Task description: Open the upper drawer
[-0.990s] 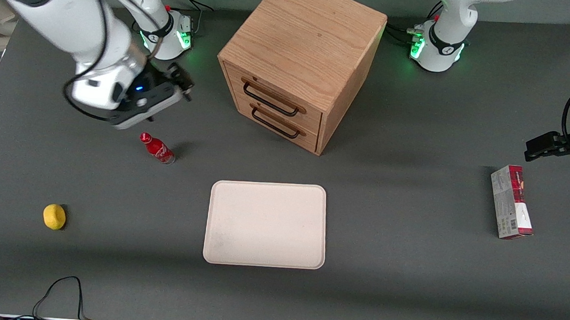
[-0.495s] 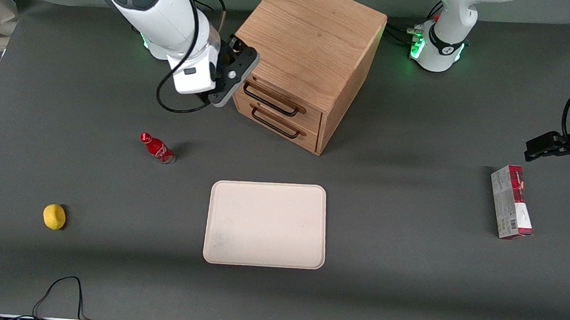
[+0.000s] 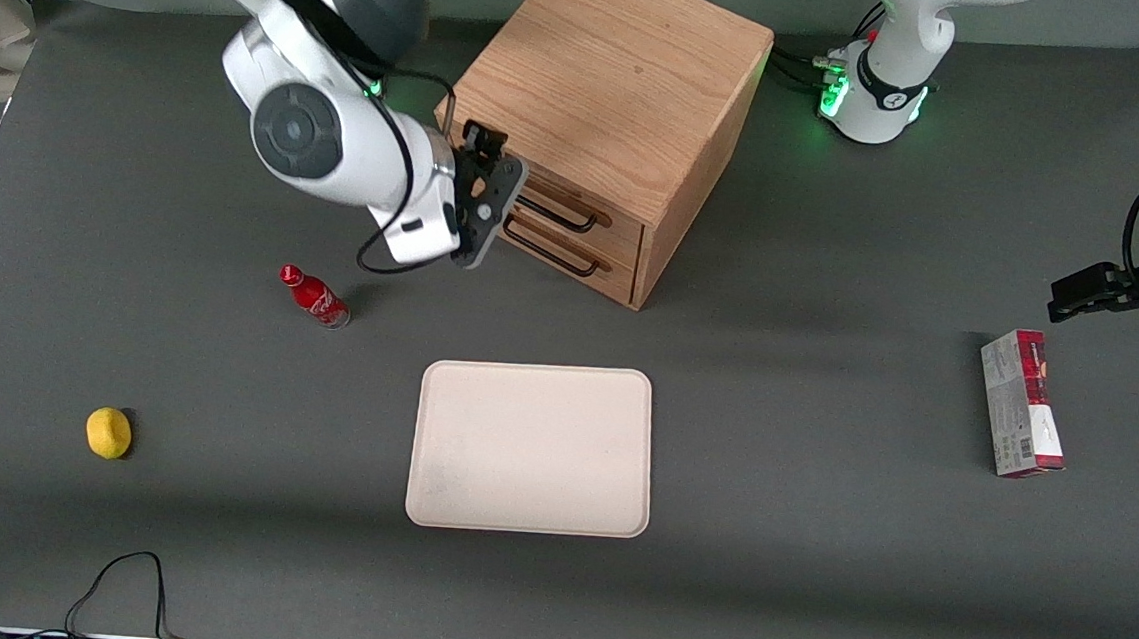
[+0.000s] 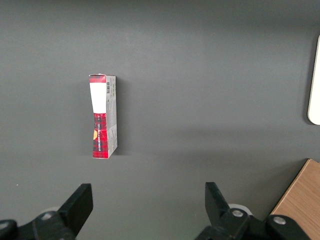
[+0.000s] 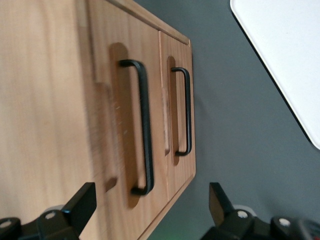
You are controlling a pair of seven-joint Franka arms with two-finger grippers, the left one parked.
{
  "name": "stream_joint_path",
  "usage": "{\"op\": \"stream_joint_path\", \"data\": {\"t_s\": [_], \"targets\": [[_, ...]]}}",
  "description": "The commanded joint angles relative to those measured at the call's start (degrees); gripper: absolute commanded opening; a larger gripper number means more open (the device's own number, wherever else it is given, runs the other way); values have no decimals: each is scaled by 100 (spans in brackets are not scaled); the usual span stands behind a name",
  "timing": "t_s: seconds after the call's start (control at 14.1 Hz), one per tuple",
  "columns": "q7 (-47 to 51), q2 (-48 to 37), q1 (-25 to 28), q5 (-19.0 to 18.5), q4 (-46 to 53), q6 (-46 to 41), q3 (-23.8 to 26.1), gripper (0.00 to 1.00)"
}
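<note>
- In front of the cabinet (image 3: 610, 102), the hand (image 3: 486, 193) hovers by the handle ends nearest the working arm, fingers (image 5: 80, 205) spread apart, holding nothing.
- Upper drawer (image 3: 577, 210) is shut, flush above the lower drawer (image 3: 584, 260); its handle (image 5: 142, 125) is untouched.
- Tray (image 3: 531, 447), bottle (image 3: 314, 297) and lemon (image 3: 109, 432) sit on the desk (image 3: 815, 537), nearer the front camera.

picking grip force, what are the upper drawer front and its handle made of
The upper drawer looks like light oak-toned wood, matte, with visible grain; solid or veneer is unclear. Its handle seems thin black metal rod, smooth with a slight sheen. The gripper is open in front of both drawers, not touching.
</note>
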Motion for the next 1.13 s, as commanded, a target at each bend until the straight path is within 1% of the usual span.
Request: {"op": "stream_joint_path", "data": {"t_s": [0.0, 0.42, 0.78, 1.06], "targets": [[-179, 21, 13, 64, -423, 441, 18, 100], [-240, 65, 66, 64, -925, 1031, 35, 100], [-240, 206, 180, 47, -1022, 1330, 44, 100], [-232, 390, 189, -295, -1049, 1550, 44, 100]]}}
